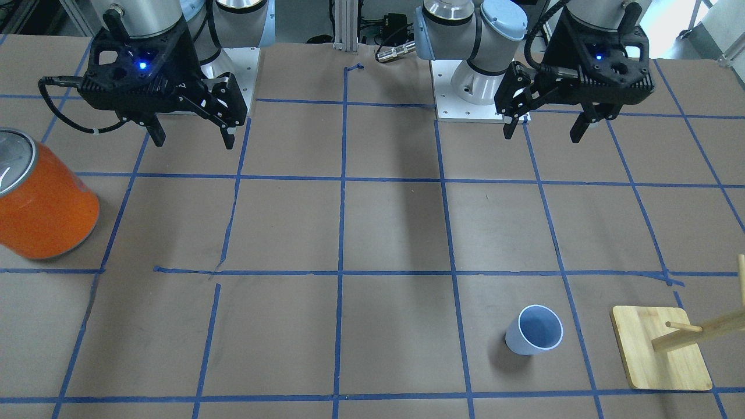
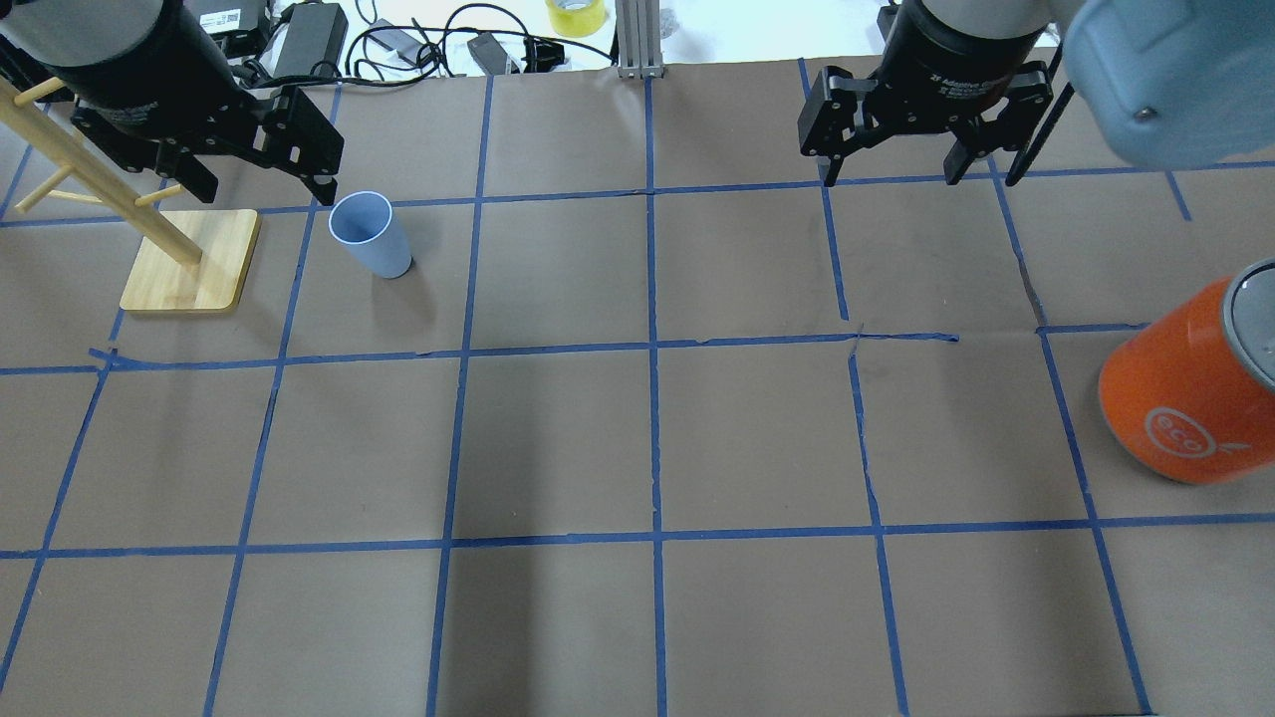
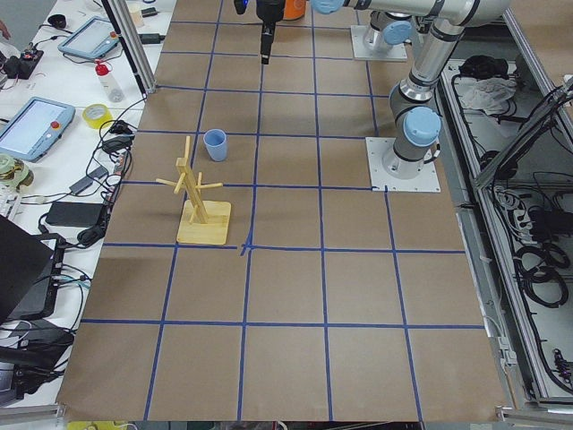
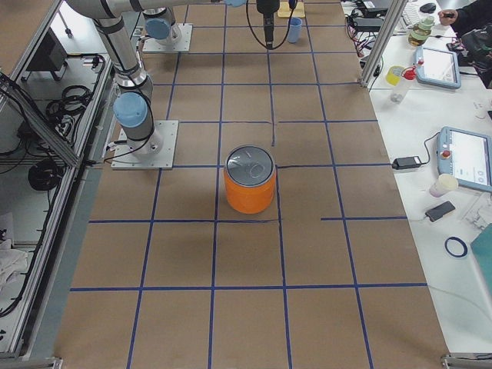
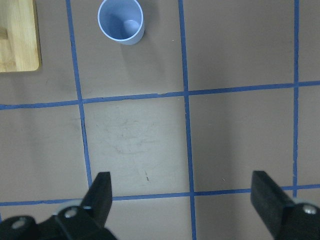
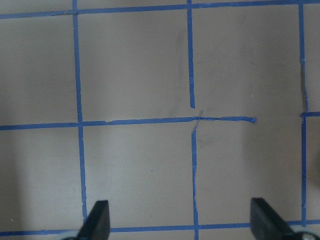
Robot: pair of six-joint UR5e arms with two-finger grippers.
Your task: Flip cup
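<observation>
The cup (image 2: 370, 234) is a small pale blue tumbler that stands upright, mouth up, on the brown table. It also shows in the front view (image 1: 534, 337), the left side view (image 3: 215, 143) and at the top of the left wrist view (image 5: 121, 21). My left gripper (image 2: 261, 189) is open and empty, raised above the table close to the cup on the robot's side; it also shows in the front view (image 1: 542, 132). My right gripper (image 2: 892, 177) is open and empty, high over the far half of the table, and shows in the front view (image 1: 193, 141).
A wooden peg rack on a square base (image 2: 189, 259) stands just beside the cup, on its outer side. A large orange can with a silver top (image 2: 1190, 388) stands at the table's right end. Blue tape lines grid the table.
</observation>
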